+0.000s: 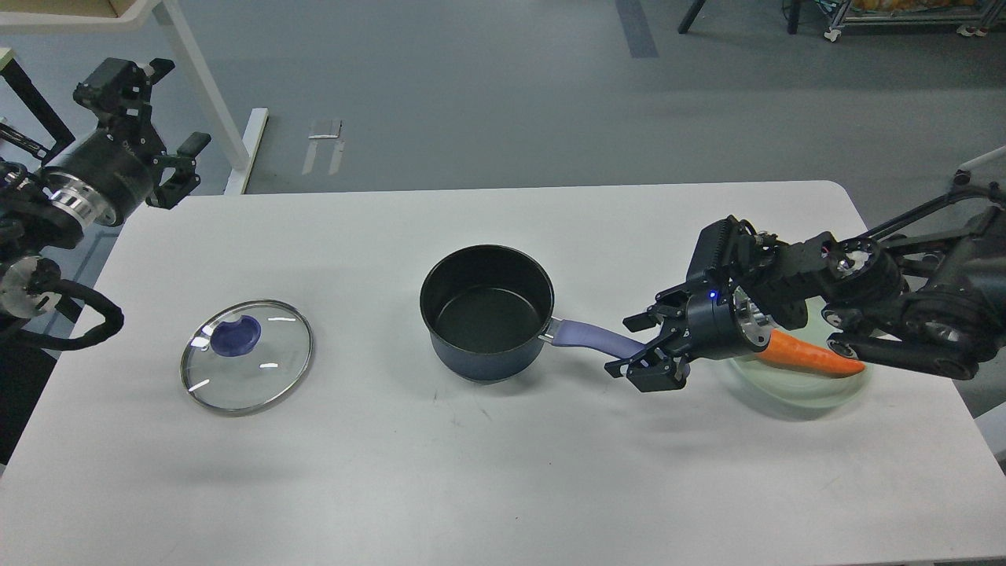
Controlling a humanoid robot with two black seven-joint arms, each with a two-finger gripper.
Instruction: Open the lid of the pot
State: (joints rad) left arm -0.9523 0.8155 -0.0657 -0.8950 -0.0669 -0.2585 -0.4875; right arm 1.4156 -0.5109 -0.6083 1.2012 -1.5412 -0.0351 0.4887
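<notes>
Head view shows the pot (486, 313) standing upright and uncovered near the middle of the white desk (471, 472), its black inside bare and its purple-blue handle (585, 336) pointing right. The lid (247, 355) lies flat on the desk well to the pot's left, apart from it, with its purple-blue knob (236, 336) showing through the glass (whether the knob faces up or down I cannot tell). The right gripper (643, 346) sits at the far tip of the pot's handle, its fingers (646, 317) spread, one above and one below the handle end; they are not closed on it, and whether they touch it cannot be told. Behind that gripper, a pale green plate (817, 389) rests on the desk with an orange carrot (809, 356) lying across it. The left gripper (161, 130) hangs raised off the desk's far left corner, fingers parted and holding nothing.
</notes>
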